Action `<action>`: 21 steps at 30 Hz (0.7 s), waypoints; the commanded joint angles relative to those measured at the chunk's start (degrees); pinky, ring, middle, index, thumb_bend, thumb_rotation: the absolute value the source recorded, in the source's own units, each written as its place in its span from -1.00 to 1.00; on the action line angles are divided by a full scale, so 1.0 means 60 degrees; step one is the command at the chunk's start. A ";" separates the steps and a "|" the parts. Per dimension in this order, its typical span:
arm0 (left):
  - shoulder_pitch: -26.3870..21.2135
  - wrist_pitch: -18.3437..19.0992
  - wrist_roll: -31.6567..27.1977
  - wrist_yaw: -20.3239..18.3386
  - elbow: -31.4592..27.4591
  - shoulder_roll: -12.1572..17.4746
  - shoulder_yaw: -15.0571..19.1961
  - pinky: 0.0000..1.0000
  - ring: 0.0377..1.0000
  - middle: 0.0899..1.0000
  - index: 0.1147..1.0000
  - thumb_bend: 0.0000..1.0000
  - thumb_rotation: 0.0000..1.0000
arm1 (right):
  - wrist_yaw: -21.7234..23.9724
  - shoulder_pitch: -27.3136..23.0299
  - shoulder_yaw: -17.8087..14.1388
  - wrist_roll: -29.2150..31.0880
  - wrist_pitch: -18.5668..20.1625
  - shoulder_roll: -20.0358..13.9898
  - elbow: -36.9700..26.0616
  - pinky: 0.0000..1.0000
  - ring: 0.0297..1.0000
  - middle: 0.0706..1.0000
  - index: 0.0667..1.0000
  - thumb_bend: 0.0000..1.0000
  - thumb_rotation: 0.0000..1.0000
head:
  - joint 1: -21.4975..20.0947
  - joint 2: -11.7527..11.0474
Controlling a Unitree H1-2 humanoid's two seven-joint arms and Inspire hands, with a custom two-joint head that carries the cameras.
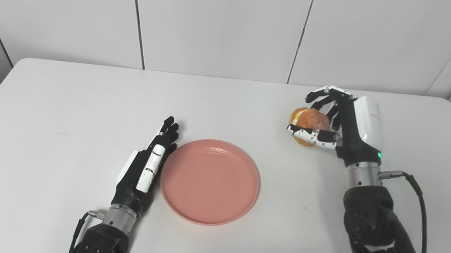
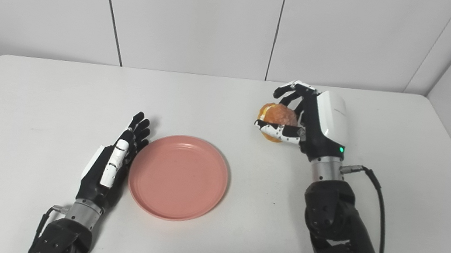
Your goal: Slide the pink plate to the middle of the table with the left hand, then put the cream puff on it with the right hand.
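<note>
On the white desk (image 1: pixel 57 98), the left robot hand (image 1: pixel 144 168) lay on its edge toward the near side, left of centre, its fingers (image 1: pixel 168 129) stretched out straight and together, holding nothing. Its inner side sat right against the left rim of the pink plate (image 1: pixel 209 181), which lay flat and bare about midway across the desk, closer to the near edge than the far one. Toward the far right part of the desk, well apart from the plate, the right robot hand (image 1: pixel 334 122) was closed around the cream puff (image 1: pixel 309 120), thumb beneath and fingers curled over its top; whether the puff was resting on the desk or slightly raised could not be told.
</note>
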 commanded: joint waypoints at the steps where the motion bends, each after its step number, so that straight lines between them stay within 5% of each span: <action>1: 0.0026 -0.0168 0.0060 0.0084 -0.0195 -0.0114 -0.0054 1.00 1.00 0.99 0.98 0.09 1.00 | 0.0085 -0.0183 0.0055 -0.0024 -0.0550 0.0037 -0.0454 -0.74 -0.66 -0.14 -0.11 0.06 -1.00 | 0.0017 -0.0006; 13: 0.0035 -0.0272 0.0309 0.0289 -0.0154 -0.0276 -0.0138 1.00 1.00 0.98 0.97 0.04 1.00 | 0.0284 0.0149 0.0549 0.0073 -0.1449 0.0474 -0.0213 -0.69 -0.61 -0.29 -0.05 0.04 -1.00 | 0.0099 -0.0036; 15: 0.0037 -0.0244 0.0337 0.0327 -0.0142 -0.0300 -0.0146 1.00 1.00 0.97 0.95 0.05 1.00 | 0.0312 0.0187 0.0628 0.0028 -0.1578 0.0543 -0.0198 -0.71 -0.64 -0.18 -0.09 0.05 -1.00 | 0.0131 -0.0069; 19: 0.0057 -0.0083 0.0331 0.0328 -0.0216 -0.0319 -0.0180 1.00 1.00 0.98 0.95 0.06 1.00 | 0.0255 0.0177 0.0842 -0.0164 -0.1985 0.0656 -0.0083 -0.41 -0.32 -0.18 -0.02 0.03 -1.00 | 0.0178 -0.0058; 21: 0.0072 -0.0037 0.0361 0.0354 -0.0257 -0.0324 -0.0190 1.00 0.99 0.97 0.94 0.06 1.00 | 0.0261 0.0153 0.0909 -0.0228 -0.2116 0.0714 -0.0035 -0.47 -0.23 -0.14 -0.07 0.03 -1.00 | 0.0171 -0.0069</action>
